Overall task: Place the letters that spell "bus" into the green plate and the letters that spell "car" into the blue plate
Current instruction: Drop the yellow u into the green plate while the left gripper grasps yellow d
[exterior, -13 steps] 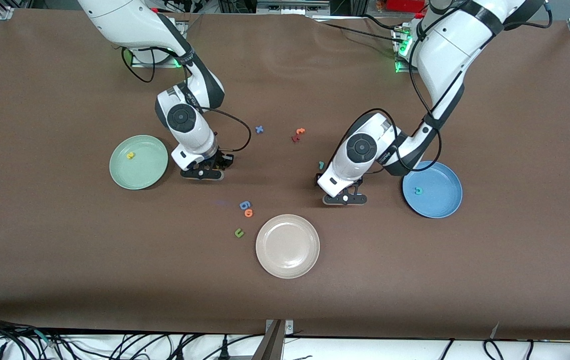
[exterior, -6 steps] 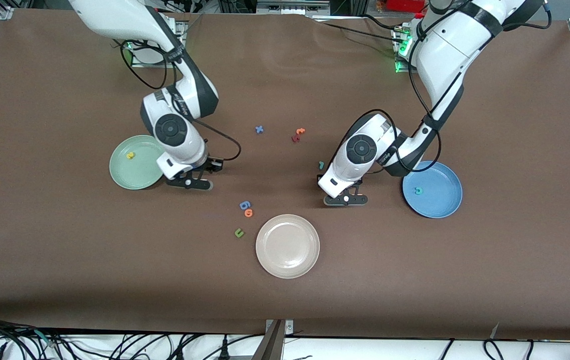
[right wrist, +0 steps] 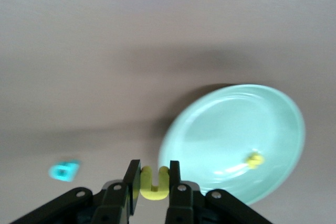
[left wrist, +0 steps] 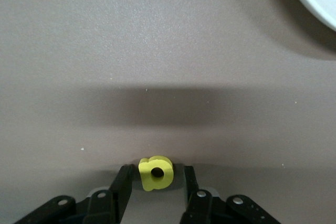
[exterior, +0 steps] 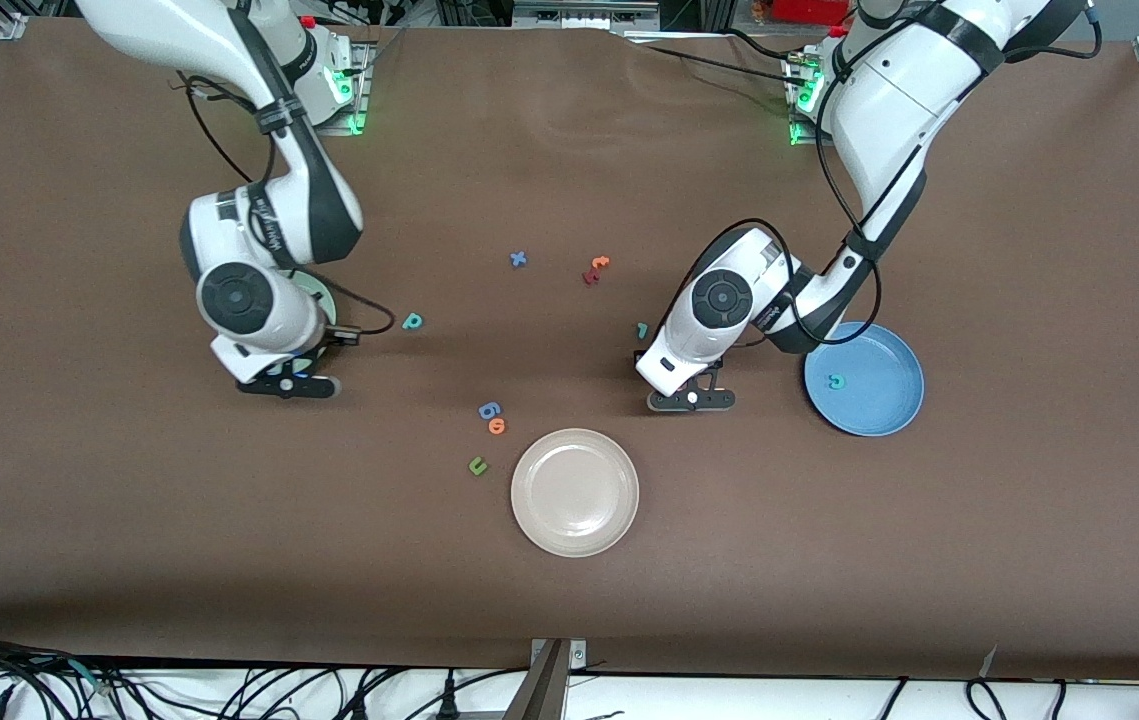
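Note:
My right gripper (exterior: 286, 385) hangs over the edge of the green plate (right wrist: 236, 135), shut on the yellow u (right wrist: 155, 183). The arm hides most of that plate in the front view. The yellow s (right wrist: 255, 159) lies in the plate. The teal b (exterior: 413, 321) lies on the table beside it. My left gripper (exterior: 689, 398) is low over the table beside the blue plate (exterior: 879, 410), open, with the yellow a (left wrist: 156, 174) between its fingers and a gap on one side. The teal c (exterior: 836, 381) lies in the blue plate. The thin teal r (exterior: 642, 329) lies by the left wrist.
A beige plate (exterior: 575, 492) sits nearer the front camera, mid-table. Beside it lie a blue g (exterior: 489, 409), an orange o (exterior: 497, 426) and a green u (exterior: 477, 465). A blue x (exterior: 518, 259) and orange-red letters (exterior: 596, 268) lie farther back.
The right arm has swung from mid-table to the green plate with the yellow u in its grip, uncovering the teal b. The left gripper's fingers have narrowed around the yellow a.

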`<state>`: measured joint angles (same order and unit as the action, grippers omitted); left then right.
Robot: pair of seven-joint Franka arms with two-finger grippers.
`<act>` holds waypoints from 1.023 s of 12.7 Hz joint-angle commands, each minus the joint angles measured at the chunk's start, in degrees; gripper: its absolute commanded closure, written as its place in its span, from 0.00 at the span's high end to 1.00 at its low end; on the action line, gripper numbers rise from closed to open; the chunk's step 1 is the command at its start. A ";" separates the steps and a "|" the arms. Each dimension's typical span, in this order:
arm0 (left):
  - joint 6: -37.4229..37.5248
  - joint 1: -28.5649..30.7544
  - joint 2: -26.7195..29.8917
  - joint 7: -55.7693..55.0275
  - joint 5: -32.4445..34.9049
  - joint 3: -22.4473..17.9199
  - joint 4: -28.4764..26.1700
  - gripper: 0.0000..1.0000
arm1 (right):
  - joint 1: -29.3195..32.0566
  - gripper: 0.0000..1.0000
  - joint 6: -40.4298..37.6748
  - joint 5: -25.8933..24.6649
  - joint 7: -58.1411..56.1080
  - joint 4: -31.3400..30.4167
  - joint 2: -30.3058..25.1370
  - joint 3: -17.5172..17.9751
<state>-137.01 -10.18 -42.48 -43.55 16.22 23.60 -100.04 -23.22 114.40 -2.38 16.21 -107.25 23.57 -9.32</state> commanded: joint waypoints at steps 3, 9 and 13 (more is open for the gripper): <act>1.31 -3.53 -1.12 -2.23 1.45 -2.94 2.05 0.41 | 1.24 0.06 -0.50 9.12 -16.27 -6.29 -0.28 -7.01; 1.31 -3.45 -1.03 -2.33 1.45 -2.95 2.05 0.28 | 3.09 0.14 11.80 10.64 -22.98 -18.43 -0.11 -7.73; 4.18 -2.57 -0.15 -1.54 1.54 -2.95 2.74 0.25 | 3.00 0.98 11.28 10.73 -22.19 -18.08 -0.45 -7.64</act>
<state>-135.55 -12.53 -42.44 -44.70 16.22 21.44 -99.12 -20.26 125.72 6.96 -5.02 -124.92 24.40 -16.79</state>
